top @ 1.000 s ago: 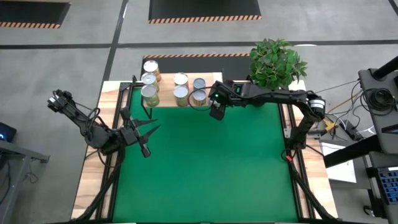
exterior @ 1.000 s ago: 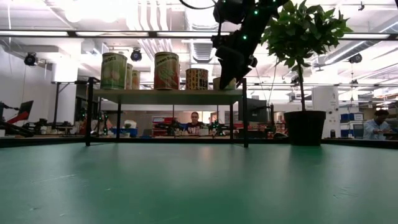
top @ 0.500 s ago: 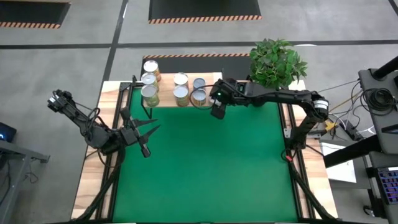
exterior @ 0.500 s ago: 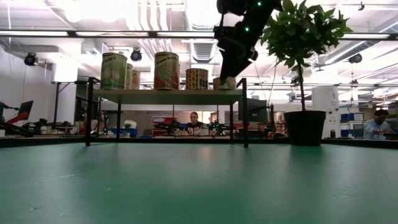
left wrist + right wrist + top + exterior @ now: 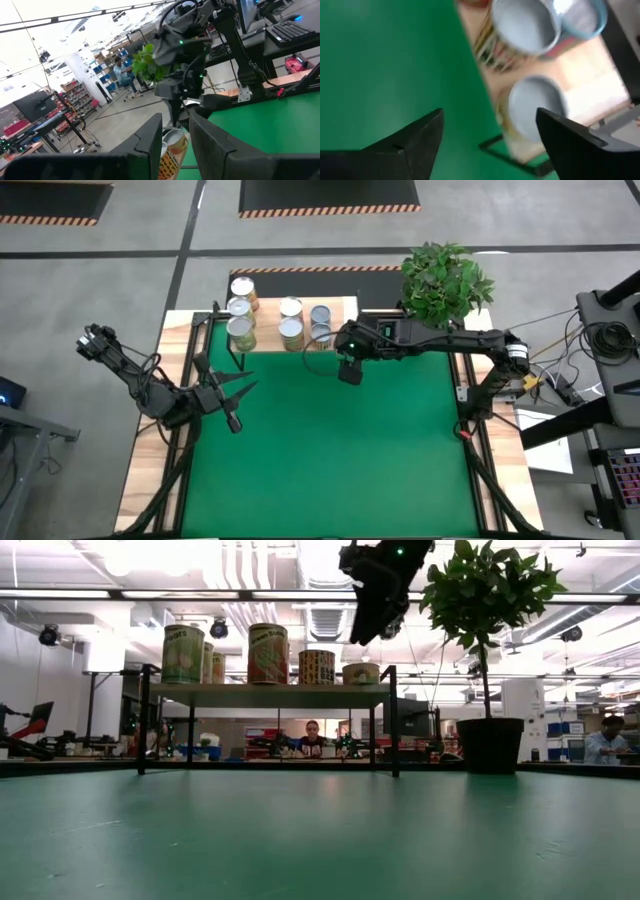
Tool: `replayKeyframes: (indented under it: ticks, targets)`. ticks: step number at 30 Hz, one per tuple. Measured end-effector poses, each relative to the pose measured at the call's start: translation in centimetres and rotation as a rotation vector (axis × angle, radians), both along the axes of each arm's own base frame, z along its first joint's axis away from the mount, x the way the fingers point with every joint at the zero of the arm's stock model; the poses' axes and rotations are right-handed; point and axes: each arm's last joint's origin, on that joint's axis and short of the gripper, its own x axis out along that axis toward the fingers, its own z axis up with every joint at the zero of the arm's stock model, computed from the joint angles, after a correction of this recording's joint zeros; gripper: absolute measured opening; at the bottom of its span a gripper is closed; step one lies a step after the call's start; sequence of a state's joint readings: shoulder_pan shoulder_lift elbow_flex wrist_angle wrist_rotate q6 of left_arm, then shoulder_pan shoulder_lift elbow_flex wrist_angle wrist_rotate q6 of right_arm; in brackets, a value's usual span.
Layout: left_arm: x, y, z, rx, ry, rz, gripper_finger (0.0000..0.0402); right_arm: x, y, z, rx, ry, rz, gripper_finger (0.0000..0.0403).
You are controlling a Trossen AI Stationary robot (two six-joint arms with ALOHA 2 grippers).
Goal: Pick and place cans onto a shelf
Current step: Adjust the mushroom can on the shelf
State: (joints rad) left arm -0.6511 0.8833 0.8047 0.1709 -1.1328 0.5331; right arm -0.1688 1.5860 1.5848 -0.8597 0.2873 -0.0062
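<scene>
My right gripper [image 5: 349,370] fingers wide, empty, above green mat [image 5: 330,450]; shelf [image 5: 300,340] cans [image 5: 291,330] at 10 o'clock, plant [image 5: 446,280] at 2.

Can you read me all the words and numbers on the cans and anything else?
None can be read.
The cans on the shelf have printed labels, but the lettering is too small and blurred.
The can below the right end effector shows its plain silvery top and part of its blurred side.
The plant pot shows no text.
</scene>
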Motion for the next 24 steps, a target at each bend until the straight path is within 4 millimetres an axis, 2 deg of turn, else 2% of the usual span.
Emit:
replayKeyframes:
  ticks: [3,9,15,17,24]
  targets:
    - [0.0,0.0,0.0,0.0,0.0,0.0,0.0081,-0.4,0.3,-0.4,0.022,0.056,-0.005,0.0264]
    - [0.0,0.0,0.0,0.0,0.0,0.0,0.0081,-0.8,0.1,-1.8,0.032,0.12,-0.023,0.0136]
    - [0.0,0.0,0.0,-0.001,-0.001,0.0,0.0081,-0.7,-0.8,-2.4,0.012,0.104,-0.022,0.0026]
    - [0.0,0.0,0.0,-0.001,-0.001,0.0,0.0081,-0.5,-1.1,-2.4,0.004,0.082,-0.023,0.0014]
    - [0.0,0.0,0.0,0.0,0.0,0.0,0.0081,-0.6,-1.8,-2.9,0.002,0.074,-0.039,0.0013]
